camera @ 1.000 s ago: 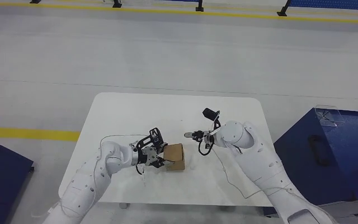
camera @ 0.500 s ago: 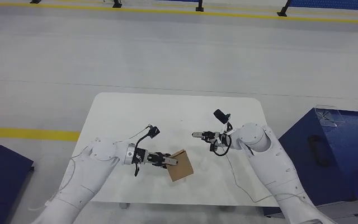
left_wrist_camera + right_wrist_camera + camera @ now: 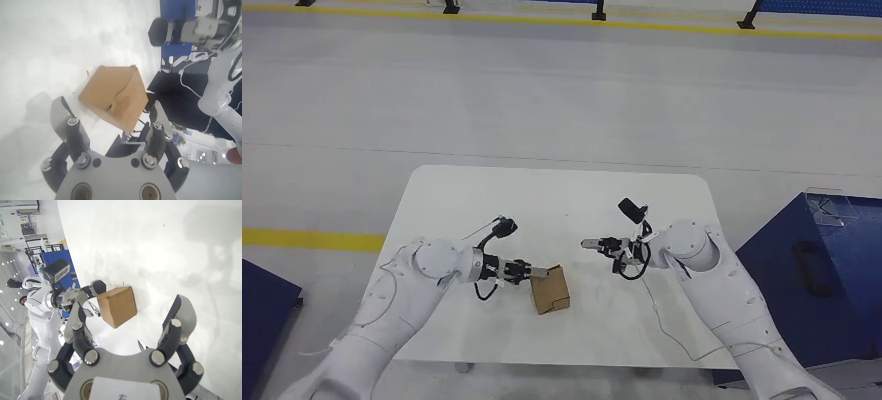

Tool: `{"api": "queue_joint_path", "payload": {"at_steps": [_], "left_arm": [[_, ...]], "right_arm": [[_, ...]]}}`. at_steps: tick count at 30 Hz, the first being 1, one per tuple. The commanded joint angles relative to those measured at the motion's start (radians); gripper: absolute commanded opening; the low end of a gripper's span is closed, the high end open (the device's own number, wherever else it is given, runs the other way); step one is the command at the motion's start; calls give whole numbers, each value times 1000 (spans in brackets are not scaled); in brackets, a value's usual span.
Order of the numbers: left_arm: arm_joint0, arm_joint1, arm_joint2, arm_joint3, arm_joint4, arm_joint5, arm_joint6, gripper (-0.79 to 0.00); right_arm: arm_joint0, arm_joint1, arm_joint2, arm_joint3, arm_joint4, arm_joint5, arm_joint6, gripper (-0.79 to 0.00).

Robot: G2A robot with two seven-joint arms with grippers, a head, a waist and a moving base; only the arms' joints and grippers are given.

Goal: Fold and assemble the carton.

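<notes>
A small brown carton (image 3: 550, 289), closed into a box, sits on the white table (image 3: 542, 200) near its front edge. My left gripper (image 3: 529, 270) is open just beside the carton's left side. In the left wrist view the carton (image 3: 113, 106) lies right ahead of the spread fingers (image 3: 58, 106), with the left gripper (image 3: 106, 103) not clamped on it. My right gripper (image 3: 592, 243) hovers open a short way behind and right of the carton. The right wrist view shows the carton (image 3: 117, 306) beyond the open right gripper (image 3: 130, 308), apart from it.
A blue cabinet (image 3: 812, 270) stands off the table's right side, and another blue block (image 3: 262, 300) off the left. The carton is close to the table's front edge (image 3: 572, 362). Bare tabletop stretches behind both grippers.
The left gripper held the carton tilted up half a second ago; now the carton rests on the table and the fingers are open beside it. The right gripper drifted right, then slightly back.
</notes>
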State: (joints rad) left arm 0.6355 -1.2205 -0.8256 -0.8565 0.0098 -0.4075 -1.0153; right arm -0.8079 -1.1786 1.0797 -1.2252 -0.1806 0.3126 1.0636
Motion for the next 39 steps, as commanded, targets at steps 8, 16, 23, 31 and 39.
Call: {"api": "queue_joint_path", "payload": {"at_steps": [8,16,23,31,39], "left_arm": [[311,121,-288,-570,310,-249,406,-785],[567,130,-336,-858,774,-411,759,-785],[513,86,-170,-755,1032,-202,859,-785],[403,48,-68,-626,1044,-140,801,-785],[388,39,-63,-599,1030,-131,779,-785]], "right_arm": [[2,-1,-4,0,1,0,3,0],[2,-1,-4,0,1,0,3,0],[2,-1,-4,0,1,0,3,0],[-58,13,71,-58,43,-18,-90,0],[-58,13,71,-58,43,-18,-90,0]]}}
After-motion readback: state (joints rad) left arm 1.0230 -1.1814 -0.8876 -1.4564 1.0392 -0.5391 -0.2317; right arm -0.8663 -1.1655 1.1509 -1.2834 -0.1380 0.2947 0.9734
